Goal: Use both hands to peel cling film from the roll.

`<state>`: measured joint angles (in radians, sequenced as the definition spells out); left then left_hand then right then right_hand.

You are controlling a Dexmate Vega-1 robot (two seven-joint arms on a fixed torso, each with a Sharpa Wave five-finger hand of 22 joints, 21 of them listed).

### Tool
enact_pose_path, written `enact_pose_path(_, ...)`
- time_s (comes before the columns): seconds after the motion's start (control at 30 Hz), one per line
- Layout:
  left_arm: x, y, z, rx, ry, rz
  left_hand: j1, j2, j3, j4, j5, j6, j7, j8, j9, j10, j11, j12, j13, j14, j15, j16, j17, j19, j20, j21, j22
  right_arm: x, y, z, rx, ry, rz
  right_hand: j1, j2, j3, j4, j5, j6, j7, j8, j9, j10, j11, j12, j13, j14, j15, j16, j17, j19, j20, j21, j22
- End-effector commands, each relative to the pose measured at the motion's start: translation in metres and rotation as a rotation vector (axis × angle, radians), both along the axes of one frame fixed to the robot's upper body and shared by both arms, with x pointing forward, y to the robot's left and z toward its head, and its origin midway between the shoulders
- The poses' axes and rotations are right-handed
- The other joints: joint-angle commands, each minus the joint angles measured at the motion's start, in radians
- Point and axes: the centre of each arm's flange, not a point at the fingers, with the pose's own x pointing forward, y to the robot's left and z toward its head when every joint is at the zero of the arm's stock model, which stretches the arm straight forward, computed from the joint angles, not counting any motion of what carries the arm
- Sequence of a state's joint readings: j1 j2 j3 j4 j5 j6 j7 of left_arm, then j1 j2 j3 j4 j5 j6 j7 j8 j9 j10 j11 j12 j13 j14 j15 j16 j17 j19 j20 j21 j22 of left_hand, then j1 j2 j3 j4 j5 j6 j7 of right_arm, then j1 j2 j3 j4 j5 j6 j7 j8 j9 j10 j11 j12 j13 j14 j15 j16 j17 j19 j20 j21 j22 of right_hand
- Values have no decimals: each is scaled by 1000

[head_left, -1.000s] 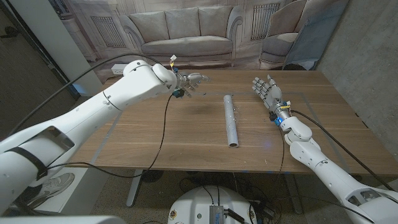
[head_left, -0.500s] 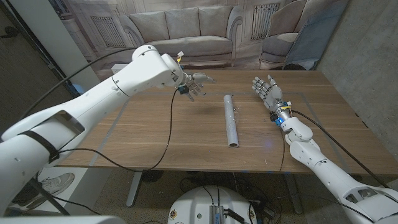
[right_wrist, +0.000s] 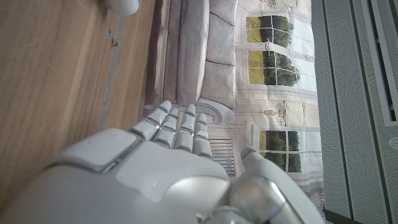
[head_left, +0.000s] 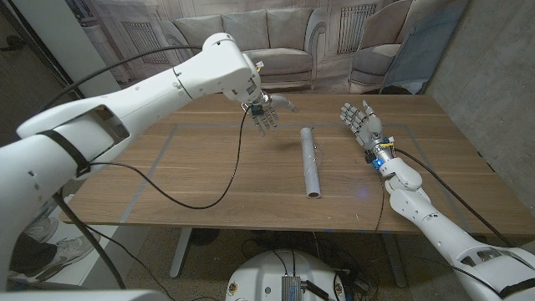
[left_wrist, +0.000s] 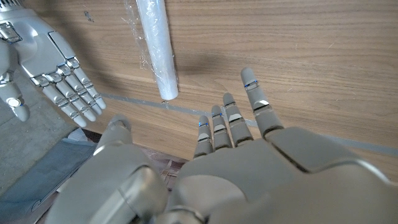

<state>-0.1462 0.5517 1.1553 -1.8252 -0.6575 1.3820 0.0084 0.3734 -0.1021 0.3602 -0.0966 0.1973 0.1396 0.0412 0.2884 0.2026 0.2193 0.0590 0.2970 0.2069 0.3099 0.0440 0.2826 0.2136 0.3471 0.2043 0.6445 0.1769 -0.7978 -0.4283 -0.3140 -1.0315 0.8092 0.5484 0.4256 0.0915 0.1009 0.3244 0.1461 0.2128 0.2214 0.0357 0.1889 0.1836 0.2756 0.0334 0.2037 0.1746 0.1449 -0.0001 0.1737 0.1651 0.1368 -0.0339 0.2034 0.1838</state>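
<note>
The cling film roll (head_left: 311,160) lay lengthwise on the desk (head_left: 209,176), slightly right of its middle, with a crinkle of loose film showing along its side in the left wrist view (left_wrist: 155,43). We found neither hand touching it. Our left hand (head_left: 267,114) hung above the desk near the roll's far end, off to its left side, fingers apart and pointing down, holding nothing. Our right hand (head_left: 358,121) stood upright on the roll's other side, apart from it, fingers spread and empty. We judged the task to be at the approach: no film had been lifted. The next move called for one hand to pin the roll steady and the other to find the loose film edge and pinch it, a thin thing to catch.
</note>
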Motion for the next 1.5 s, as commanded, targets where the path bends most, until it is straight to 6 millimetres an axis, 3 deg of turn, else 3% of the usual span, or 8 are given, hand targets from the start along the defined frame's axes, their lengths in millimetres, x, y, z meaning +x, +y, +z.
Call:
enact_pose_path(0.03, 7, -26, 20, 174, 50, 57, 11, 4, -4, -2, -3, 6, -2, -4, 1, 9, -3, 4, 3, 9, -2, 5, 2, 14, 1, 10, 1, 6, -9, -5, 35, -9, 14, 2, 48, 10, -1, 1, 14, 0, 6, 4, 6, -1, 5, 4, 9, 0, 3, 3, 4, -17, 5, 4)
enact_pose_path(1.17, 42, -92, 12, 564, 265, 31, 62, 9, 9, -22, 3, 60, 14, 6, 2, 23, 0, 2, 4, 17, -6, -11, 1, 44, 6, -7, -1, -1, -25, 2, 74, -69, 0, 0, 46, 16, -1, 0, 18, 1, 6, 4, 11, -2, 4, 4, 14, -3, 3, 3, 4, -17, 5, 4)
enact_pose_path(1.5, 50, -108, -5, 569, 302, 2, 67, 15, 10, -21, 3, 84, 11, 11, 3, 52, -3, 11, 5, 38, -15, -7, 2, 56, 4, -13, -1, -5, -33, -5, 91, -72, -5, -1, 45, 17, -1, -1, 18, 0, 5, 4, 12, -3, 4, 4, 17, -3, 3, 3, 5, -17, 5, 4)
